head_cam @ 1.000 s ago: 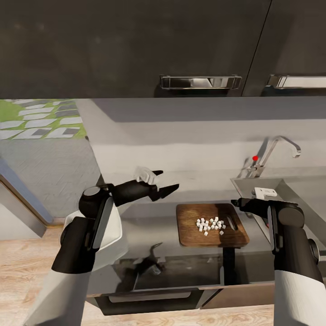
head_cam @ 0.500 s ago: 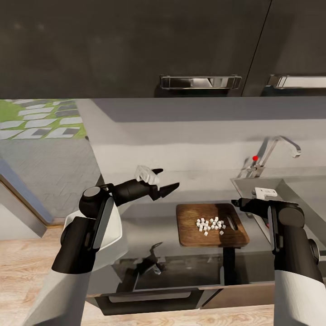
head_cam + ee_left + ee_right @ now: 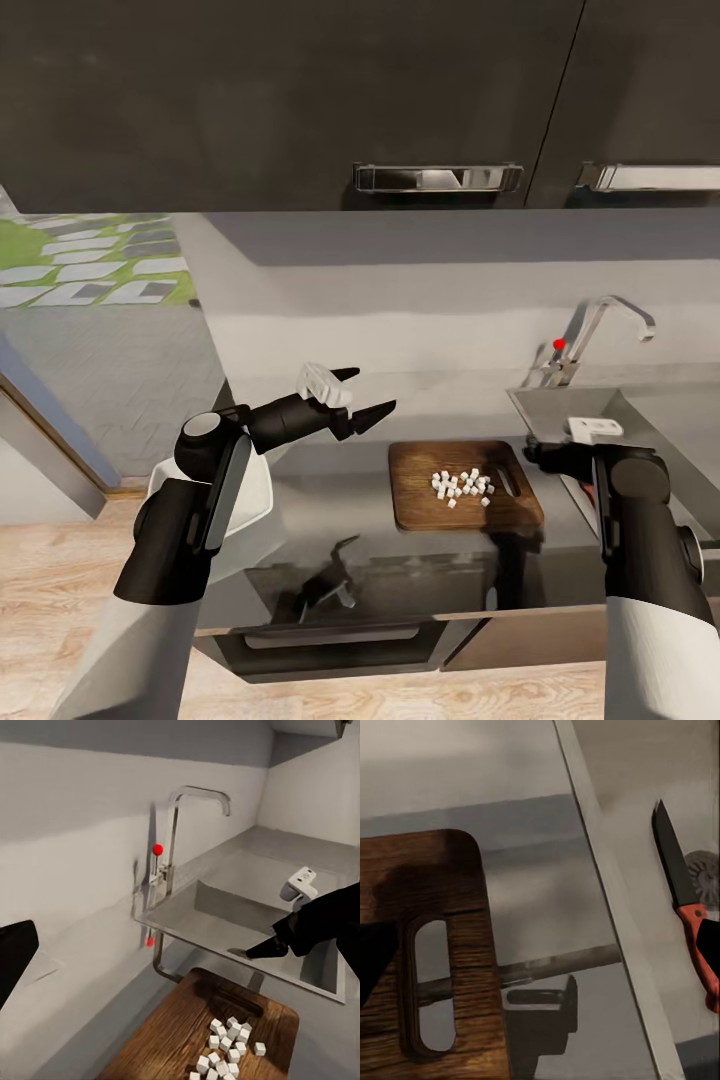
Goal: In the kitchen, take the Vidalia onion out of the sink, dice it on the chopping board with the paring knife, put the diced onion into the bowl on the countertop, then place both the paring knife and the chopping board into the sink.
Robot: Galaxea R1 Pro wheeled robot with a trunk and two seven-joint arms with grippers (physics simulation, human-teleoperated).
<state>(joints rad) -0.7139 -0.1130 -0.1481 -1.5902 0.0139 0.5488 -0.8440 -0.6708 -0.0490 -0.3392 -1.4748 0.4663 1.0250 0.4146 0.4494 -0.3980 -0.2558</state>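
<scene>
The dark wooden chopping board point(image 3: 465, 485) lies on the grey countertop point(image 3: 330, 500), with small white onion dice point(image 3: 462, 487) heaped near its slot handle point(image 3: 431, 982). The red-handled paring knife point(image 3: 690, 907) lies in the sink point(image 3: 545, 398) beside the round drain point(image 3: 706, 872). My right gripper point(image 3: 532, 452) hovers open at the board's handle end, by the sink rim; its fingers point(image 3: 371, 960) stand wide apart. My left gripper point(image 3: 373, 390) hangs open above the countertop, left of the board. The white bowl point(image 3: 255, 490) sits at the far left, partly hidden by my left arm.
A chrome tap point(image 3: 600, 325) with a red-tipped lever point(image 3: 559, 344) stands behind the sink against the grey wall. Dark upper cabinets with steel handles point(image 3: 437, 178) hang overhead. The countertop's front edge runs above an oven door and wooden floor.
The head camera has shifted a little, so the whole picture sits slightly differently. Both arms have hardly moved and nothing was taken or let go.
</scene>
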